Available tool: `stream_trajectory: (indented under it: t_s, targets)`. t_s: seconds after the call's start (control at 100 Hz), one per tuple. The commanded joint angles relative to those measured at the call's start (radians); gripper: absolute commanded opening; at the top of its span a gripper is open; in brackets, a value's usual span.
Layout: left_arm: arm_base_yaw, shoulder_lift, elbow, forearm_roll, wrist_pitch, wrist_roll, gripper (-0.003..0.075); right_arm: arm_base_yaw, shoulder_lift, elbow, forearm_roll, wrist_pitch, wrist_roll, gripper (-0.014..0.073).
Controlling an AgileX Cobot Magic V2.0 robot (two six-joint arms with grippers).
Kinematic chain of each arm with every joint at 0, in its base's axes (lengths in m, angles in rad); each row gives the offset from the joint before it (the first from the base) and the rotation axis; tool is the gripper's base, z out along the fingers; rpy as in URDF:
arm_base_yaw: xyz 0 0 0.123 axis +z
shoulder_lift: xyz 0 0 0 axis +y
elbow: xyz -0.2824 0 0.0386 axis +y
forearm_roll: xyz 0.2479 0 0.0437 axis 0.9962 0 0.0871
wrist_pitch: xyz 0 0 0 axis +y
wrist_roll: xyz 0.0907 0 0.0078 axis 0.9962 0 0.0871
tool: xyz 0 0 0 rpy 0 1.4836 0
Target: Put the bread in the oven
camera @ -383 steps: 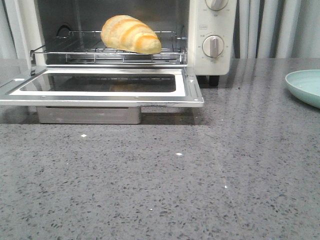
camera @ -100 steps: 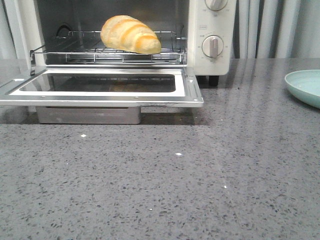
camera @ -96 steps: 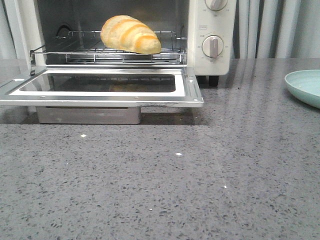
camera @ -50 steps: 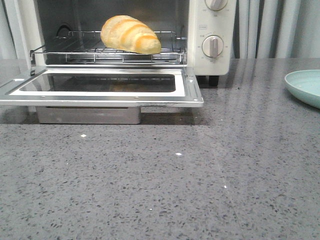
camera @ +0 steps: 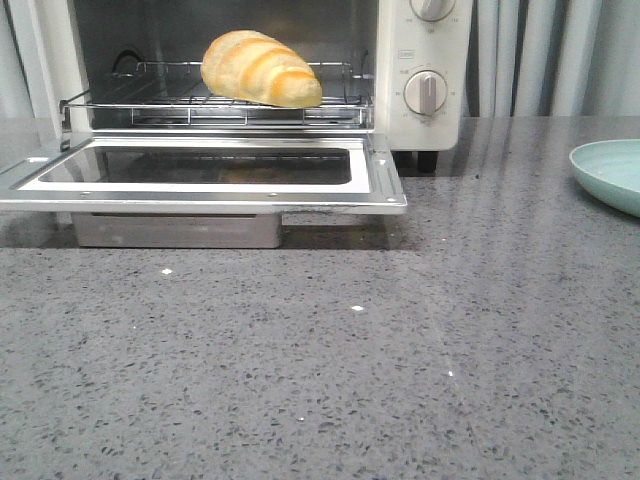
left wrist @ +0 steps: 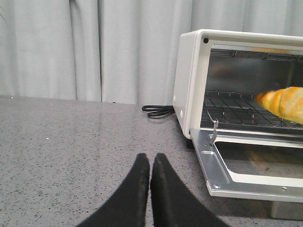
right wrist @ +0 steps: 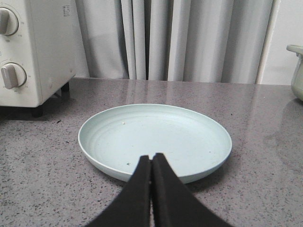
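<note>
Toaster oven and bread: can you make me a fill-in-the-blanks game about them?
1. The bread lies on the wire ____ inside the toaster oven.
2. The oven door is ____.
3. The pale green plate holds ____ bread.
4. The left tool and right tool are both ____.

Missing words: rack; open; no; shut
</note>
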Motion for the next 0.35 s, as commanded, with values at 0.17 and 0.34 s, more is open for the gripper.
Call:
stream_trajectory:
  t_s: [0.17, 0.34]
  targets:
    - [0.002, -0.027, 0.020, 0.031, -0.071, 0.001, -0.0021, 0.002, -0.021, 0.025, -0.013, -0.088, -0.001, -0.0068]
    - [0.002, -0.027, 0.020, 0.029, -0.071, 0.001, -0.0021, 0.002, -0.021, 0.025, -0.013, -0.088, -0.001, -0.0068]
